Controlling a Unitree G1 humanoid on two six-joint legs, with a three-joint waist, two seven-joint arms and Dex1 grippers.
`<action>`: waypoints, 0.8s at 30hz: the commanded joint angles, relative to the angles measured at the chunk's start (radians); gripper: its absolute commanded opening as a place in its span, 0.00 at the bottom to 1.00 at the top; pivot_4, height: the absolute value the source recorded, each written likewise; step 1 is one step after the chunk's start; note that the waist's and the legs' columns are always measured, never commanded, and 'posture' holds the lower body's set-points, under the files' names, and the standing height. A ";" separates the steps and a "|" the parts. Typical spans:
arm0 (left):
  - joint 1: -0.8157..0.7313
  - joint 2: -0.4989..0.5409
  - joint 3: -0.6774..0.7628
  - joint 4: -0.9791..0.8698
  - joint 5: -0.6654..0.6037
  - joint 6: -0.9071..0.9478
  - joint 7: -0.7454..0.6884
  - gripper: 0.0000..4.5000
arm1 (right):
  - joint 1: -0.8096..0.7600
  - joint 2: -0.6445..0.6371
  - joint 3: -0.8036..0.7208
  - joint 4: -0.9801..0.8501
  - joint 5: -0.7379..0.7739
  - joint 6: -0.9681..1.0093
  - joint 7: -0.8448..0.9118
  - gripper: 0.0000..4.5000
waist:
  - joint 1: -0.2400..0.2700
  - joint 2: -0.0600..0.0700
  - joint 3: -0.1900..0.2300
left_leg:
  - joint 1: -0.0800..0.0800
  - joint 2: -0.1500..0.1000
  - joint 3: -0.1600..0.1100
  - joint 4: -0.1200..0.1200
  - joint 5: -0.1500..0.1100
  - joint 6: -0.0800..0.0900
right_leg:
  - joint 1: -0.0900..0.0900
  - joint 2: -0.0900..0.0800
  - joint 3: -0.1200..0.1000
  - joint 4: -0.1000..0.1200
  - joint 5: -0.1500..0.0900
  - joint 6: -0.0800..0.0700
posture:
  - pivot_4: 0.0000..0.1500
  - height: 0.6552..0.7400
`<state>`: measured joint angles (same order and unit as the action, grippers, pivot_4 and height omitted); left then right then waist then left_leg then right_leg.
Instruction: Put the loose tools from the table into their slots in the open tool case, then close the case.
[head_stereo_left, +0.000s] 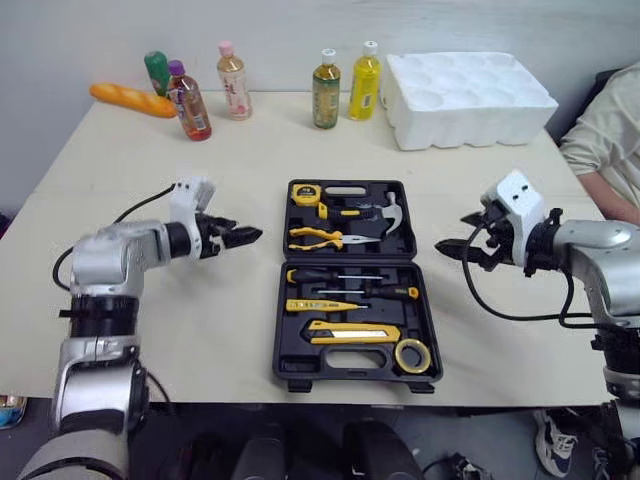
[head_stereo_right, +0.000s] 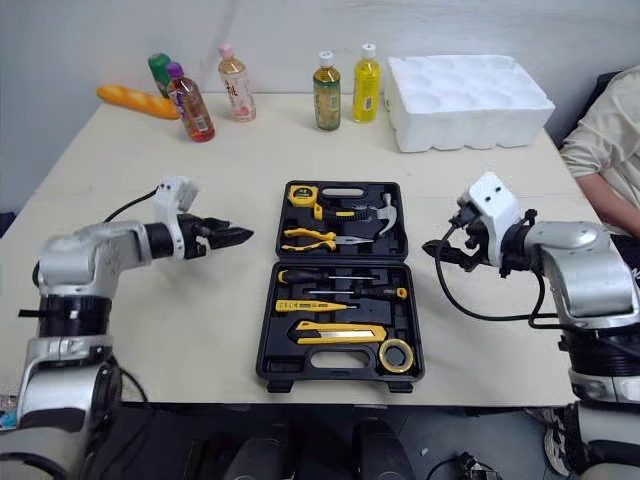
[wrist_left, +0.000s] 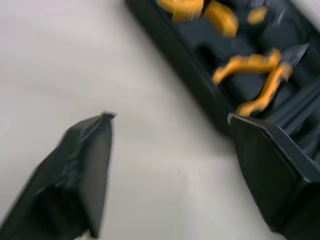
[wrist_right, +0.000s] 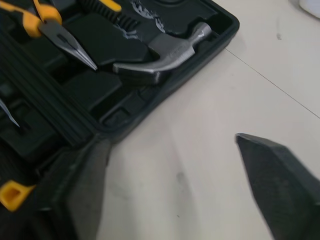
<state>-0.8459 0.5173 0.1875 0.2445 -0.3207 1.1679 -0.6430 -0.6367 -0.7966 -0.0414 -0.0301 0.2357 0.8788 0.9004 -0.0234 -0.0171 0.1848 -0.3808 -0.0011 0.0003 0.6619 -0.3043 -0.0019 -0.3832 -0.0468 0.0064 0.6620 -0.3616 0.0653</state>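
Observation:
The black tool case (head_stereo_left: 281, 300) lies open in the middle of the table. Its far half holds a yellow tape measure (head_stereo_left: 304, 193), a hammer (head_stereo_left: 390, 214) and yellow-handled pliers (head_stereo_left: 320, 238). Its near half holds screwdrivers (head_stereo_left: 350, 292), a yellow utility knife (head_stereo_left: 352, 333) and a roll of tape (head_stereo_left: 412, 355). My left gripper (head_stereo_left: 240, 236) hovers just left of the case, open and empty. My right gripper (head_stereo_left: 452, 247) hovers just right of the case, open and empty. The right wrist view looks at the hammer (wrist_right: 170, 50) and the case's corner (wrist_right: 226, 20).
Several drink bottles (head_stereo_left: 325, 88) stand along the table's far edge, beside a bread loaf (head_stereo_left: 130, 99). A white foam tray (head_stereo_left: 468, 96) sits at the far right. A person's sleeve (head_stereo_left: 605, 140) shows at the right edge.

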 joint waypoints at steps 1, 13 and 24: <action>-0.077 -0.049 0.057 0.038 -0.017 0.103 0.112 1.00 | -0.068 0.041 0.023 0.036 -0.004 0.049 -0.064 0.99 | -0.001 0.000 0.000 | -0.003 0.000 0.000 0.001 0.001 -0.002 | -0.003 0.000 0.000 0.000 0.000 0.000 | 1.00 1.00; -0.154 -0.098 -0.130 0.194 0.040 0.030 0.139 1.00 | -0.229 0.205 0.094 0.212 -0.014 0.172 -0.199 0.99 | -0.003 0.000 0.000 | -0.012 -0.001 0.004 0.002 0.006 -0.008 | -0.015 0.000 0.002 0.011 0.001 0.001 | 1.00 1.00; -0.143 -0.117 -0.166 0.234 0.059 -0.006 0.150 1.00 | -0.242 0.222 0.103 0.307 -0.026 0.148 -0.254 0.99 | -0.003 0.000 0.000 | -0.012 -0.001 0.004 0.003 0.006 -0.008 | -0.016 0.000 0.002 0.012 0.001 0.001 | 1.00 1.00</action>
<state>-0.9950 0.4075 0.0291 0.4837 -0.2687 1.1637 -0.4975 -0.8747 -0.5720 0.0705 0.2873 0.2134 1.0466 0.6506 -0.0267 -0.0173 0.1846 -0.3929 -0.0021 0.0048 0.6646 -0.2984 -0.0100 -0.3991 -0.0470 0.0085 0.6741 -0.3609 0.0664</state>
